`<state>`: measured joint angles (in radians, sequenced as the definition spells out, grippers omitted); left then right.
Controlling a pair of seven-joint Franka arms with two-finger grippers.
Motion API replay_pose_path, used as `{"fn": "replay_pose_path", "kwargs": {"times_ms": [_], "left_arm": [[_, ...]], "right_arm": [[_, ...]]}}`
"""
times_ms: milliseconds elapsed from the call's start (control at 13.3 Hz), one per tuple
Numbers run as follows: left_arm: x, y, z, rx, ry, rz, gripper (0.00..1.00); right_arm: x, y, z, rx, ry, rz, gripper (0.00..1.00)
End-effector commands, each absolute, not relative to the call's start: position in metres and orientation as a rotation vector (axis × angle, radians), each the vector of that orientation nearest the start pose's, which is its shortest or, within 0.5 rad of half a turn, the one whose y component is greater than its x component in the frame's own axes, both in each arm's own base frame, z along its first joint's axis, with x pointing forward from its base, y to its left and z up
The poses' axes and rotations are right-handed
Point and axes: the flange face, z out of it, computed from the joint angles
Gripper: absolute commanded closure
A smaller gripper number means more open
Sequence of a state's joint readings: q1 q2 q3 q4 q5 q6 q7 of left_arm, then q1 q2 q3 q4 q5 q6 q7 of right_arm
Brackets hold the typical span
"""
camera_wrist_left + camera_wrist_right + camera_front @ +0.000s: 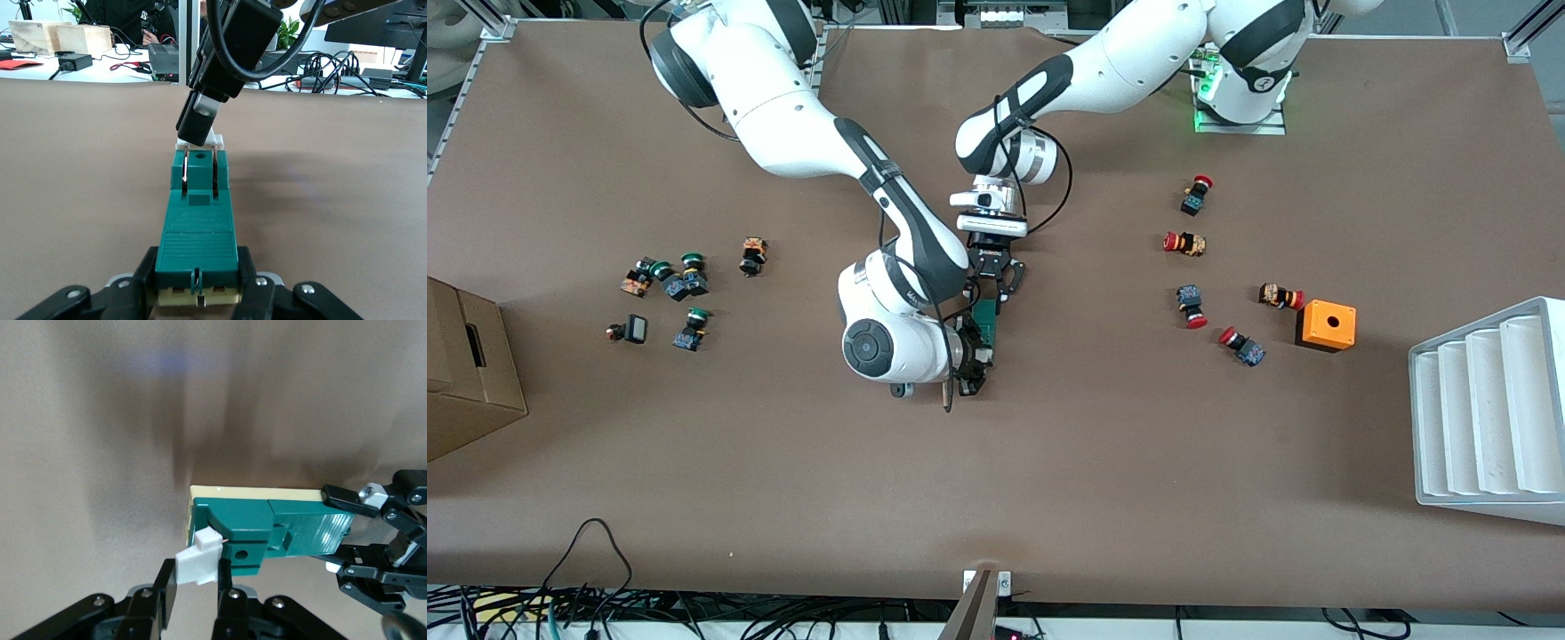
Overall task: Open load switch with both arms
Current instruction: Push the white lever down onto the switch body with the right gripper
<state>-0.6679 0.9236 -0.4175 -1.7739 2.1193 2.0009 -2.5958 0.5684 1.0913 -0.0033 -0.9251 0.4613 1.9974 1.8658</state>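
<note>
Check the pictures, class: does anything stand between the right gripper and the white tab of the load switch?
Nothing visible does. The right gripper already has its fingers on either side of the white tab at one end of the load switch, while the left gripper is shut on the switch's other end.

Load switch [197,223] smooth green plastic; table [1138,427] matt brown.

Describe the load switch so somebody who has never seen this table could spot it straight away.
Find the two white arms meeting over the middle of the brown table. Between them is the load switch, a slim dark-green block. The left gripper clamps one end; the right gripper pinches the white tab at its other end. Unlike the scattered red- and green-capped buttons, it is capless.
</note>
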Motion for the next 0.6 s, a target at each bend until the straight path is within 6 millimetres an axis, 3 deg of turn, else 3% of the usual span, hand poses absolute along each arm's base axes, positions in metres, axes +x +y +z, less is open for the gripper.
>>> {"fn": "replay_pose_path", "kwargs": {"times_ms": [0,527], "left_arm": [[0.353,-0.532,0.067,-2.7,-0.003,-1.777,0.79],[0.354,-0.532,0.069,-2.699,-0.008,-1.78,0.8]], "right_arm": [[0.643,0.453,0.212,-2.211,2.02,0.606,0.82],[0.634,0.449,0.228,-2.243,2.02,0.588,0.82]]}}
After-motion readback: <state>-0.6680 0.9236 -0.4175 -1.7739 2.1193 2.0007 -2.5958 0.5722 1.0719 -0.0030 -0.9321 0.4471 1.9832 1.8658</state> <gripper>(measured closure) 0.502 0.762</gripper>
